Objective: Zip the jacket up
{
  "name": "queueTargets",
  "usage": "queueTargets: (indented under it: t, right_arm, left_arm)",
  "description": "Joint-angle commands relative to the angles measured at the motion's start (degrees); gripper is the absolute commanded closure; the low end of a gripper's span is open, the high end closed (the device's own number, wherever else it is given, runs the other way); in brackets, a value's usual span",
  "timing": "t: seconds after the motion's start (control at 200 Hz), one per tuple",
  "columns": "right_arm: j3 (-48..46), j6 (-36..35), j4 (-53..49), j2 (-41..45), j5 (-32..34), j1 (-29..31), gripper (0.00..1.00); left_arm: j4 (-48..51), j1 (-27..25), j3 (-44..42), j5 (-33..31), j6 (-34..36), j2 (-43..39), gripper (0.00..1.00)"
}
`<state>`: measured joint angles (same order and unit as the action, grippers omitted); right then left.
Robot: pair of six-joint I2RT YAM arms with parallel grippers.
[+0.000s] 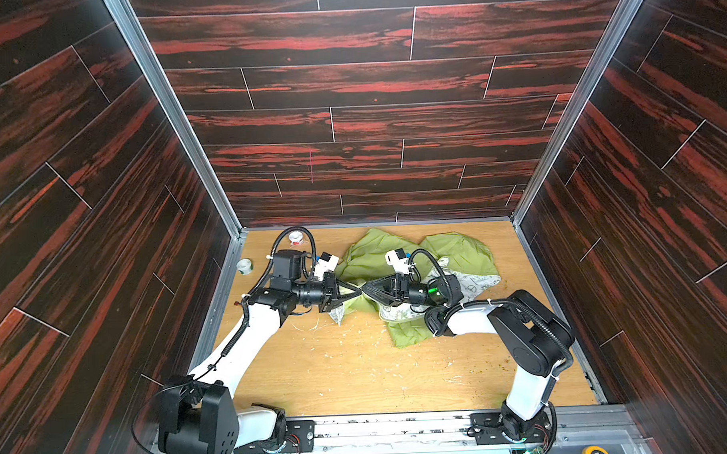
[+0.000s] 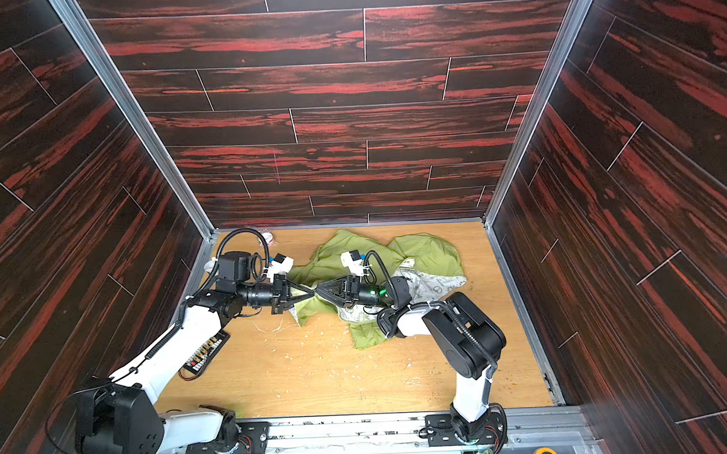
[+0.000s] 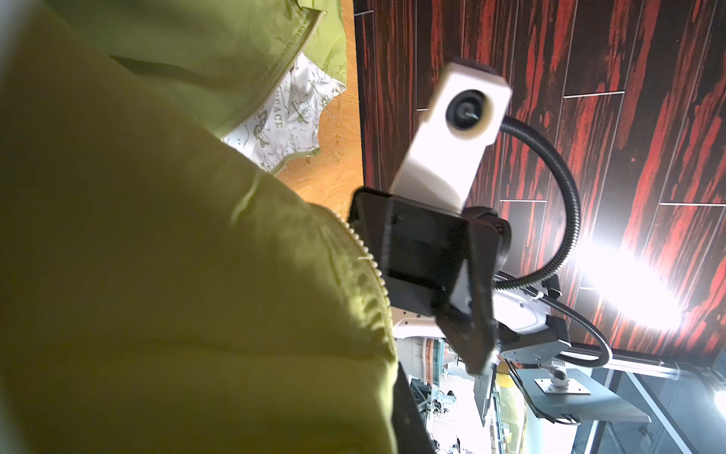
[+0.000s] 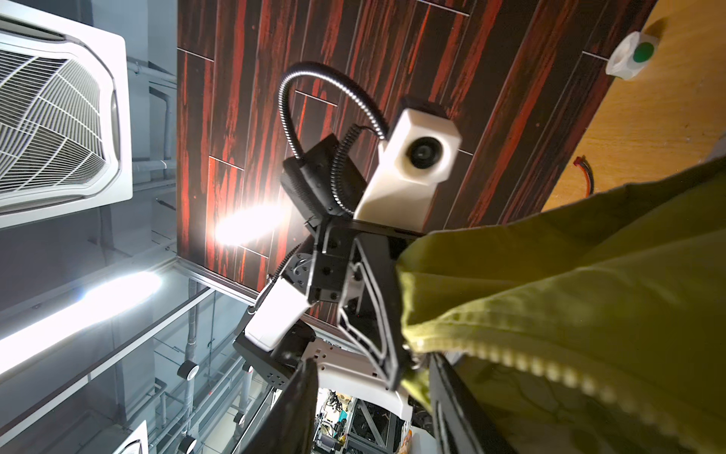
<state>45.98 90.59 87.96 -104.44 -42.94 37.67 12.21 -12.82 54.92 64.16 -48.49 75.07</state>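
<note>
**Jacket:** The jacket [image 1: 458, 249] lies crumpled toward the back of the tabletop [image 1: 358, 373], right of centre. Its pale lining [image 1: 476, 282] is exposed, and one fold is raised at its left edge.

**Zipper:** The zipper [image 4: 530, 361] teeth run bare and unjoined. No slider can be made out.

**Left pincer:** The left pincer [image 1: 356, 294] is clamped on the raised fold.

**Right pincer:** The right pincer [image 1: 369, 291] meets the left one nearly tip to tip, its jaws apart around the toothed edge.

**Risks, as judged:**
- The tips may collide, given how close they are.
- The right jaws may close on loose cloth instead of the zipper end.
- A pull could slip the thin fabric from the left grip.
- Bunched cloth may snag in the teeth.
</note>
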Motion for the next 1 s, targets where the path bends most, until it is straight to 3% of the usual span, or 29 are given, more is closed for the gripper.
queueTargets:
  t: [0.0, 0.165, 0.245, 0.356, 0.451, 0.546, 0.706, 0.837, 0.992]
  right_arm:
    - [0.01, -0.54, 4.23, 2.96, -0.04, -0.02, 0.54]
    - [0.21, -0.76, 2.63, 2.75, -0.27, -0.04, 0.54]
    - [-0.75, -2.75, -2.63, 3.76, 0.44, -0.16, 0.48]
    - [-3.02, -10.01, -17.23, 8.54, 3.02, -0.88, 0.41]
    - [-1.23, -20.81, -35.65, 14.23, 3.28, -0.68, 0.46]
    - [-0.21, -28.14, -46.17, 18.31, 3.1, -0.41, 0.48]
    - [2.77, -40.19, -63.34, 21.56, 4.16, 0.01, 0.39]
    - [6.15, -48.09, -73.78, 22.52, 7.01, 1.46, 0.37]
    - [7.18, -51.47, -77.27, 22.88, 9.56, 2.56, 0.38]
  left_arm:
    - [-0.26, 0.14, 1.47, -0.02, 0.03, 0.13, 1.0]
    - [-0.21, 0.16, 1.25, -0.08, 0.1, -0.02, 1.0]
    - [-0.04, 0.16, 1.46, -0.11, 0.19, -0.1, 1.0]
    - [0.64, 0.16, 1.6, -0.42, 0.63, -0.31, 1.0]
    - [1.13, 0.16, 1.74, -0.84, 0.95, -0.29, 1.0]
    - [1.15, 0.16, 1.77, -1.01, 0.94, -0.19, 1.0]
    - [1.63, 0.16, 2.0, -0.97, 1.12, -0.46, 1.0]
    - [2.26, 0.16, 1.98, -0.82, 1.56, -0.54, 1.0]
    - [2.34, 0.16, 1.61, -0.71, 1.71, -0.93, 1.0]
